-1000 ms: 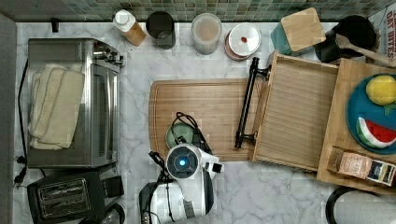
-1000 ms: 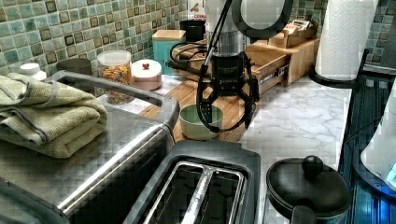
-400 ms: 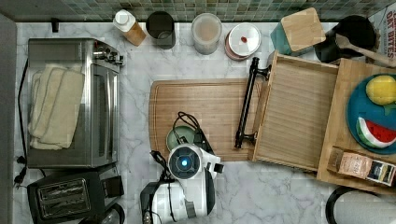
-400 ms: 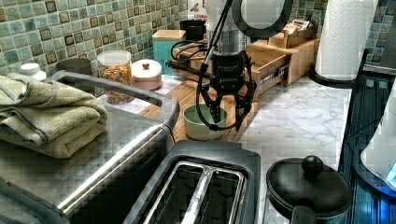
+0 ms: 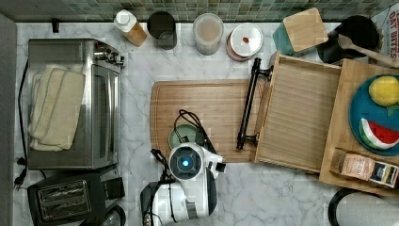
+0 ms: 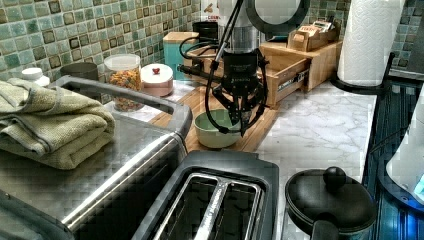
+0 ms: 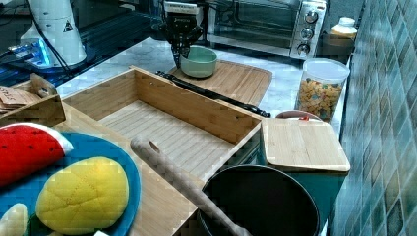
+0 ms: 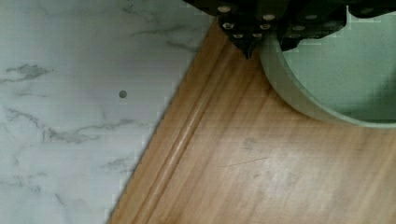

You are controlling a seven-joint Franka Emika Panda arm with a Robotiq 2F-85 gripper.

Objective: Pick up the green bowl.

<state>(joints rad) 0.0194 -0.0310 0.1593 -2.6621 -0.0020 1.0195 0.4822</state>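
Grasp step in hand: hand (image 6: 239, 121) nearly closed on the rim of the green bowl (image 6: 216, 131) on the cutting board (image 5: 211, 106); next, probably close and lift straight.

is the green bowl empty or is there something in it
Empty as far as visible: the green bowl shows a plain smooth inside, though the gripper hides part of it.

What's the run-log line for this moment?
phase: grasp approach | gripper: nearly closed on rim | green bowl: on cutting board, not lifted
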